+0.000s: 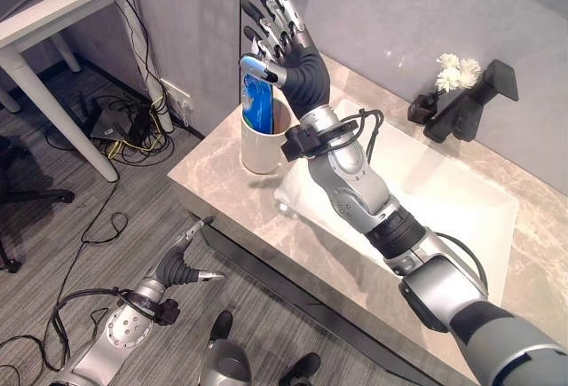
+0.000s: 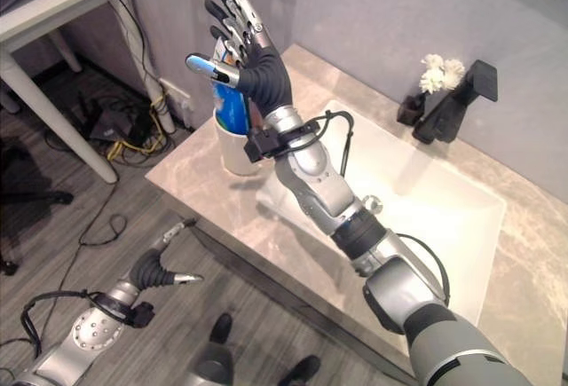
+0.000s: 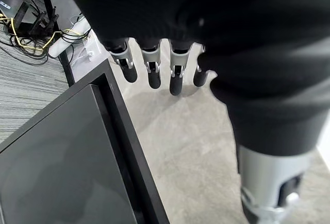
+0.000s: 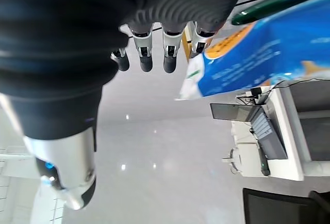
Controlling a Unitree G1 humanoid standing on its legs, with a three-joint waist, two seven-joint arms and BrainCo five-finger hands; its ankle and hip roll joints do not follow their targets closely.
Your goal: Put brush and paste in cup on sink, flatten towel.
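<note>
Both robot hands open: right (image 1: 297, 58) above cup (image 1: 263, 142) holding blue paste tube (image 1: 260, 102), print unreadable; left (image 1: 182, 266) low

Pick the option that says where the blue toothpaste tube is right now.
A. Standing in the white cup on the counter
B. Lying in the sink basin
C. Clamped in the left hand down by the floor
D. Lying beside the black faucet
A: the blue toothpaste tube stands upright in the white cup, with the right hand open just above it.
</note>
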